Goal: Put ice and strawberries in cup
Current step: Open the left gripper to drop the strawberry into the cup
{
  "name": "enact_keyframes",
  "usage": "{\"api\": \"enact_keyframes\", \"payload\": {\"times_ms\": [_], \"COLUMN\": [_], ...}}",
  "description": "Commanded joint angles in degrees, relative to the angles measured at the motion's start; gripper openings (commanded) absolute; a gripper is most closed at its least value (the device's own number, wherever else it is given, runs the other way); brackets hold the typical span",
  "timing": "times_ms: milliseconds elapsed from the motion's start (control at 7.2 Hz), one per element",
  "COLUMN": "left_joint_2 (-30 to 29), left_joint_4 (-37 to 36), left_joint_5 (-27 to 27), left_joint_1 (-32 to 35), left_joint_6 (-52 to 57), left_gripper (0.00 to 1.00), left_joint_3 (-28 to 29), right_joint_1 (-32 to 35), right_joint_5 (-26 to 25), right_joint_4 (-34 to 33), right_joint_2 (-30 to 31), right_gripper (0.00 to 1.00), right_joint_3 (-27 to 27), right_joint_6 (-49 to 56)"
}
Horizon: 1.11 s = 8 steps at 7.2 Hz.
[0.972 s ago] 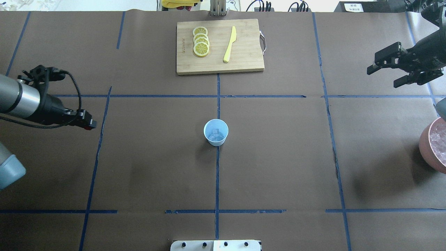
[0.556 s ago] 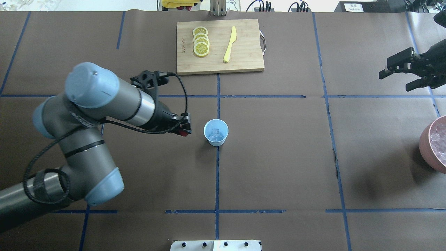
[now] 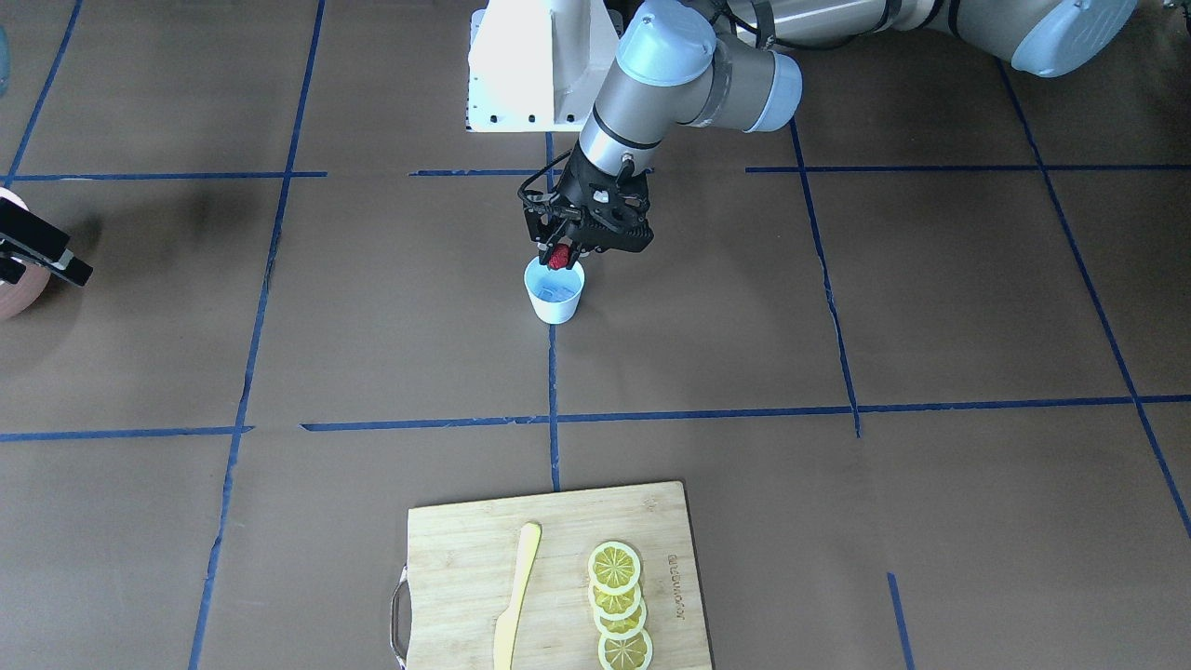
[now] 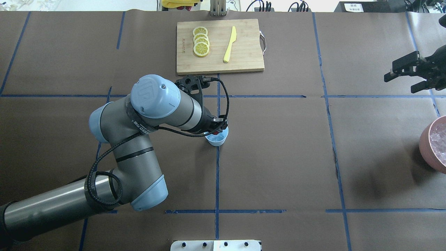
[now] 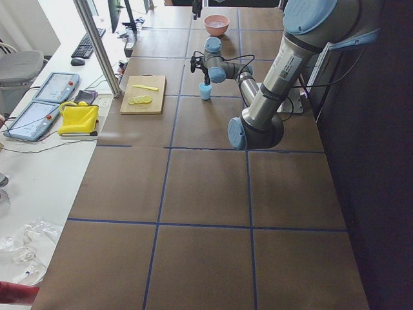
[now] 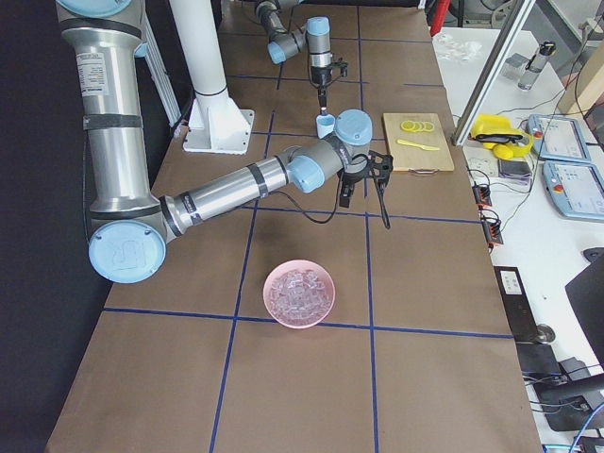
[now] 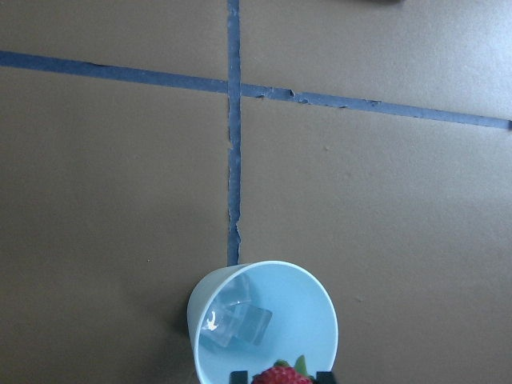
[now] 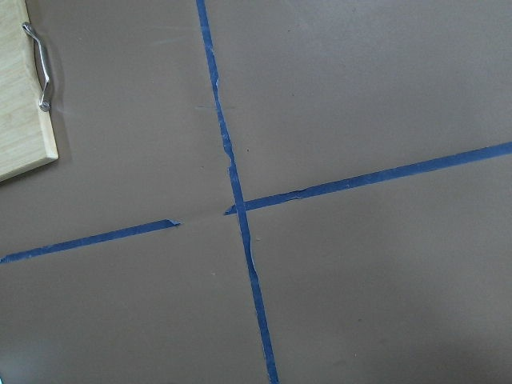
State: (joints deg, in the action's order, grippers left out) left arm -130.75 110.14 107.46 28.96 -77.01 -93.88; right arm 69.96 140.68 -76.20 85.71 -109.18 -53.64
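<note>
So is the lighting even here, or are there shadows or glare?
Mostly even. Overhead view: soft, blurry shadows on the table beside the bowl. Left wrist view: sharp, a small glint on the ice in the cup, strawberry cropped at the bottom edge.

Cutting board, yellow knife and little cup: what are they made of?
The cutting board looks like bamboo or pale wood, matte, with visible grain strips; its handle is shiny metal. The knife is uniformly yellow, probably plastic. The cup, white outside and pale blue inside with a thin rim, could be paper or plastic.
</note>
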Motion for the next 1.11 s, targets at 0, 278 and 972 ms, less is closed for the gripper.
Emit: {"api": "enact_keyframes", "payload": {"times_ms": [0, 278, 972], "left_joint_2": [-0.29, -0.12, 10.01], "left_joint_4": [0.07, 0.07, -0.8], "left_joint_5": [-1.28, -1.38, 1.15], "left_joint_1": [-0.05, -0.05, 4.32], "left_joint_6": [0.02, 0.02, 4.72], "left_gripper": [0.34, 0.69, 0.72], "left_joint_3": [0.28, 0.19, -12.22], "right_joint_1": [0.01, 0.01, 3.06], "right_joint_5": [0.21, 0.3, 0.39], "right_joint_4": [0.0, 0.0, -1.31], "right_joint_2": [-0.01, -0.01, 0.16], "right_gripper": [1.0, 1.0, 1.0], "right_joint_3": [-0.06, -0.06, 0.81], "right_joint_6": [0.02, 0.02, 6.12]}}
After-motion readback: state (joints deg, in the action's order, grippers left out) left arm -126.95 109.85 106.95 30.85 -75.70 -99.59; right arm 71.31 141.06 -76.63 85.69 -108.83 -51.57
